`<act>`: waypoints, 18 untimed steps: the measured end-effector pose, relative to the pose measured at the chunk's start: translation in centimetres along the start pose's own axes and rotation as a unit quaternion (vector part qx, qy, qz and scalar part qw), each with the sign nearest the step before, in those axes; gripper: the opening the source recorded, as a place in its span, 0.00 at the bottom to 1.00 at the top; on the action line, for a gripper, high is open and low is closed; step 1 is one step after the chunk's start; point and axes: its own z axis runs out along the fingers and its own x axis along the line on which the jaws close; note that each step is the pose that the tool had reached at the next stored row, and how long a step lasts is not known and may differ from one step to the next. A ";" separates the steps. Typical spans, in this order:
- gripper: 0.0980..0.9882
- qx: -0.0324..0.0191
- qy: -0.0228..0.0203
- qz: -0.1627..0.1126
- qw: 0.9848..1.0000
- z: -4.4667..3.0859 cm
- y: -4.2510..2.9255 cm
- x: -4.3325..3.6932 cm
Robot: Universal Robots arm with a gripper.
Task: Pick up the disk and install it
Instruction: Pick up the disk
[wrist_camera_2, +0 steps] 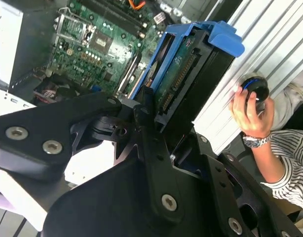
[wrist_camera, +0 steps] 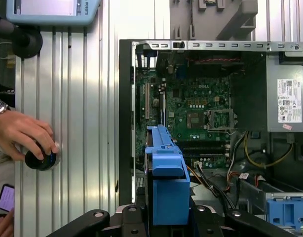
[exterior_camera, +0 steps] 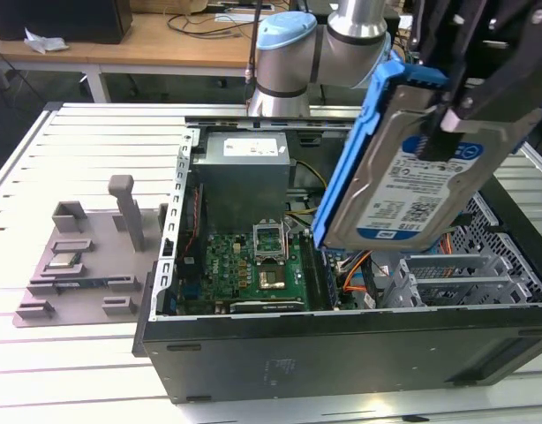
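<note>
The disk (exterior_camera: 403,181), a silver hard drive with a blue-and-white label and a blue rail frame, hangs tilted above the exterior view's right half of the open computer case (exterior_camera: 342,331). My gripper (exterior_camera: 452,124) is shut on its upper part, black fingers pressed against both faces. In the second wrist view the disk's blue frame (wrist_camera_2: 191,59) and connector edge stick out beyond the gripper (wrist_camera_2: 152,116). The first wrist view looks down the disk's blue edge (wrist_camera: 166,182), held over the motherboard (wrist_camera: 196,108) and the case's front side.
A grey power supply box (exterior_camera: 244,172) fills the case's rear. Orange and yellow cables (wrist_camera: 255,158) and a blue drive bay (wrist_camera: 287,212) lie inside. A grey fixture plate (exterior_camera: 77,256) sits beside the case. A person's hand (wrist_camera: 20,136) rests on a black knob (wrist_camera: 40,160).
</note>
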 end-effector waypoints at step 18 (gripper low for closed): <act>0.30 -0.001 0.000 0.000 1.000 2.83 -3.27 -0.37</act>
